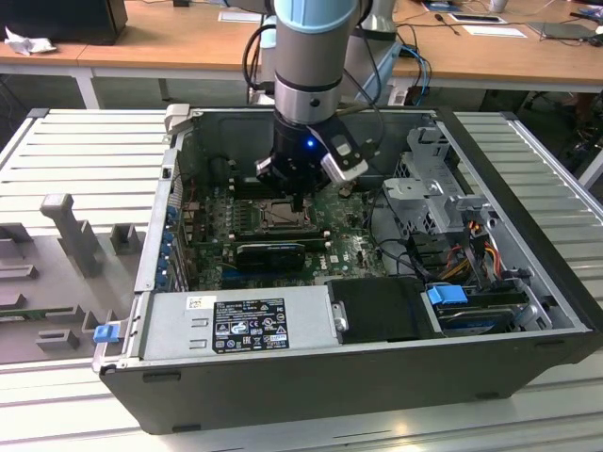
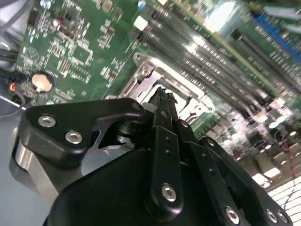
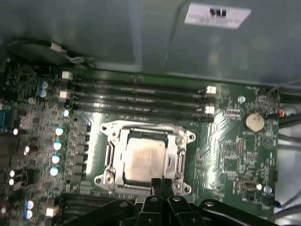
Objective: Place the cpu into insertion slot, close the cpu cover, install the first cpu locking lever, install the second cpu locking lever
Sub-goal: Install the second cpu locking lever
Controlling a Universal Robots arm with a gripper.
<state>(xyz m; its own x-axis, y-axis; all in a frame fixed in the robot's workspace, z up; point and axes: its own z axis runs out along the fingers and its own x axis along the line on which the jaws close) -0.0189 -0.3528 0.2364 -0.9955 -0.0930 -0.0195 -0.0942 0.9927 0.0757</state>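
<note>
The jaws (image 3: 161, 184) were pressed together, holding nothing, tips at the near edge of the slot (image 3: 109, 157) in the first wrist view. The cpu (image 3: 146, 161) lay flat in it, metal top up, square to the socket, with the cover (image 3: 145, 133) down around it. The step in hand was judged a locking lever; that called for a hooking, pressing move.
</note>
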